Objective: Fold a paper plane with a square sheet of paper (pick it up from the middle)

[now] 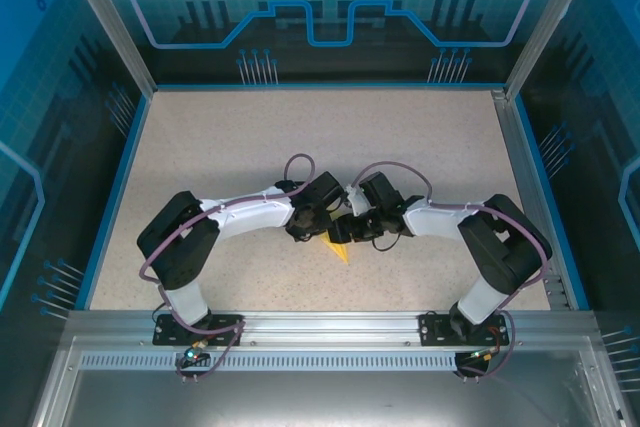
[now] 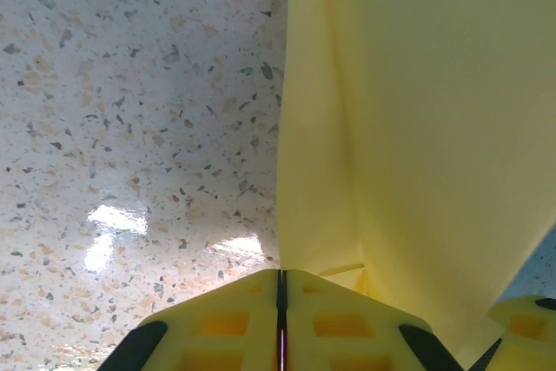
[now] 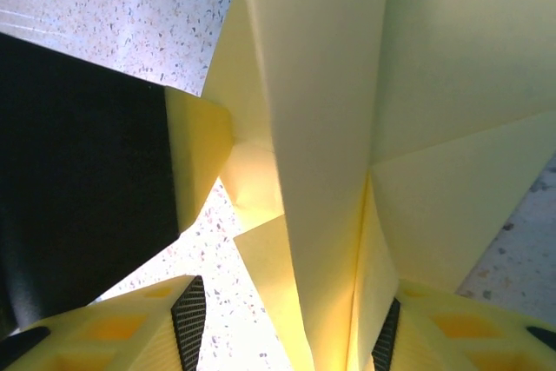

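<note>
– Square sheet of paper [image 1: 341, 250]: where is it filed, and what stands about it?
– Item one, bench [image 1: 300, 137]: pale, speckled. Item two, left arm [image 1: 245, 215] and right arm [image 1: 440, 219]: bent inward, meeting near the middle front of the bench. Item three, the sheet: pale yellow, creased into several layers with a pointed end, held up off the bench between the two wrists.
– And the hands?
– Left hand [image 2: 281, 277]: pressed together, pinching the sheet at a folded edge. Right hand [image 3: 291, 301]: spread. The folded layers stand between its fingers [image 3: 113, 341], with bench visible in the gap on one side. It is not clamped, as far as I can judge.
– Handling notes?
– Very light. Limp where single, stiffer along the creases and where layers stack. Smooth, so likely to slip from a loose pinch. It would crumple or tear under a hard or twisting pull. Best taken on the layered spine near the middle, close beside the left pinch, not by a loose corner.
</note>
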Motion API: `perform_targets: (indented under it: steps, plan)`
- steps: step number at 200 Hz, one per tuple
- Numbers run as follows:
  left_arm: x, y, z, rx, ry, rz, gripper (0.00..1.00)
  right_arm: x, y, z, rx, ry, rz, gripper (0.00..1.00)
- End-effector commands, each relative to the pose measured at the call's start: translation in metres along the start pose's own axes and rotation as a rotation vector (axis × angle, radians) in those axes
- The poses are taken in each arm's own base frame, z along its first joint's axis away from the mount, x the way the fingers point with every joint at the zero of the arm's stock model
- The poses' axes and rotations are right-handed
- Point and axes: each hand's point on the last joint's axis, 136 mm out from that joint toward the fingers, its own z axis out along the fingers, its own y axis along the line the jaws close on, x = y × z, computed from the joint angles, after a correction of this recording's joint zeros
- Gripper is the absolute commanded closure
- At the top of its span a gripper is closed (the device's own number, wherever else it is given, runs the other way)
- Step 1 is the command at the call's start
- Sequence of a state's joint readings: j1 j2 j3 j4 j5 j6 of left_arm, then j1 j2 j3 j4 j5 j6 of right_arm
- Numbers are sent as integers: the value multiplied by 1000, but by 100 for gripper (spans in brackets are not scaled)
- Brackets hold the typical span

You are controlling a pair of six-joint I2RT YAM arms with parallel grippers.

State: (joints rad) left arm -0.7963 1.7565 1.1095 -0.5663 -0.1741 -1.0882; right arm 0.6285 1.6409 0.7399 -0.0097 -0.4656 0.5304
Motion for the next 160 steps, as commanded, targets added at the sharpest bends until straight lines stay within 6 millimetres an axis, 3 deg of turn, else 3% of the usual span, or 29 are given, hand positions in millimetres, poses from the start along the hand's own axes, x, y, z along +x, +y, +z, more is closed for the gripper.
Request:
perform_targets:
  steps: [1, 30, 73, 160]
  plan:
    - [-4, -19, -14, 101, -5, -31, 90, 8, 2, 2, 41, 6, -68, 46]
    - [-5, -20, -19, 122, -13, -35, 89, 8, 1, 0, 51, -23, -90, 44]
    - [-7, -18, -22, 161, -17, -64, 77, 5, 7, -5, 16, -68, -107, 43]
    - [-6, -6, -16, 124, -10, -72, 85, -2, 0, -10, 25, -99, -70, 48]
